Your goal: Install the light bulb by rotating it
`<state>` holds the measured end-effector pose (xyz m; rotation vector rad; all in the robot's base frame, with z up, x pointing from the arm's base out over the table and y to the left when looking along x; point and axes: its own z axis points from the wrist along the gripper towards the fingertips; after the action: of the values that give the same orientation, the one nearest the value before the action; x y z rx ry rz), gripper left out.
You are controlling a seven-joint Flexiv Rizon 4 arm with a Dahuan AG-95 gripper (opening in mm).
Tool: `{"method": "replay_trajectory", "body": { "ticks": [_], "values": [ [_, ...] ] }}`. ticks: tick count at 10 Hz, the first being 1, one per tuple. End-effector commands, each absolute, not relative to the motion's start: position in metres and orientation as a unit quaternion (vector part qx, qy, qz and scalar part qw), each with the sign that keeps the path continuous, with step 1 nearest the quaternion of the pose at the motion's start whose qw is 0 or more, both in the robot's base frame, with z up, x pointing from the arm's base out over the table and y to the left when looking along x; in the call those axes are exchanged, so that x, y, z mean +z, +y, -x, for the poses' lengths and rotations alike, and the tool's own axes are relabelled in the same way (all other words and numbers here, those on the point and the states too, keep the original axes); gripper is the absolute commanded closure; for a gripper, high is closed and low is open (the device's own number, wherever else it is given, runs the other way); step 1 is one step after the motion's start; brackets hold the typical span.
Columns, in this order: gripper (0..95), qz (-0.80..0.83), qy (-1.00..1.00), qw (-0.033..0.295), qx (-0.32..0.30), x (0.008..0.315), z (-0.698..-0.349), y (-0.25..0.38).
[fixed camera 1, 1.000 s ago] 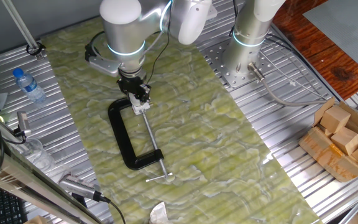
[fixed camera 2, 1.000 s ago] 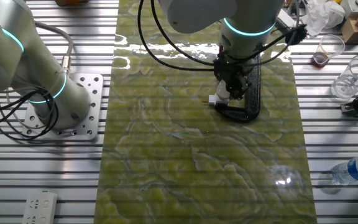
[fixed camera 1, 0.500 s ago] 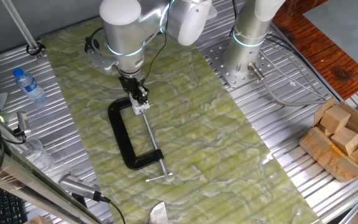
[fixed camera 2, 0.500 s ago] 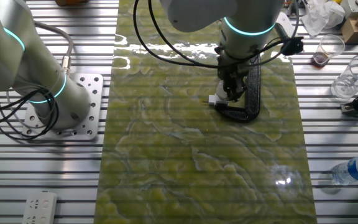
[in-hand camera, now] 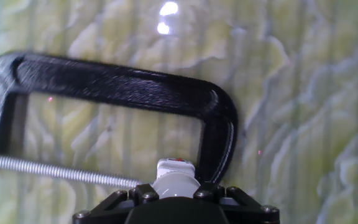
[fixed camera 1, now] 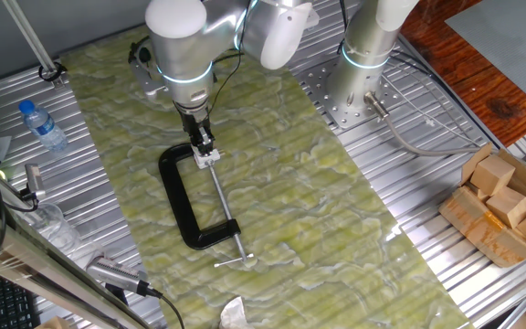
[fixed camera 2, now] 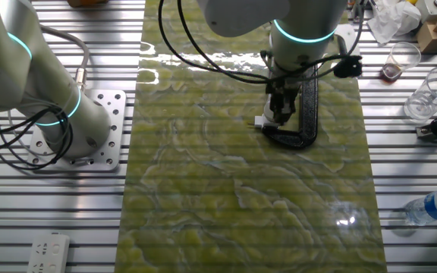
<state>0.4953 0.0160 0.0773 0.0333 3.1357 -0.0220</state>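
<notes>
Marbled green mat (fixed camera 1: 272, 183) covers the table, and on it lies the black C-clamp (fixed camera 1: 183, 206), heavy and rigid, not likely to shift. The gripper (fixed camera 1: 205, 149) stands straight down at the clamp's jaw end, its fingers shut around the light bulb (in-hand camera: 174, 180), which sits there between clamp jaw and steel screw (in-hand camera: 61, 172). That bulb looks light, smooth and breakable to me; I'd grip its rounded sides gently and evenly, since it could slip while turning.
</notes>
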Motion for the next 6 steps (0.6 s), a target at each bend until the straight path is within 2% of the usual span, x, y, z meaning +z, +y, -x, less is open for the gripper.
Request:
{"method": "replay_trajectory", "body": {
  "ticks": [1, 6],
  "values": [
    [95.0, -0.080, 0.997, 0.003, -0.006, 0.0767, -0.4950, 0.0168],
    [95.0, -0.056, 0.998, -0.001, -0.018, 0.0772, -0.4950, 0.0168]
  ]
}}
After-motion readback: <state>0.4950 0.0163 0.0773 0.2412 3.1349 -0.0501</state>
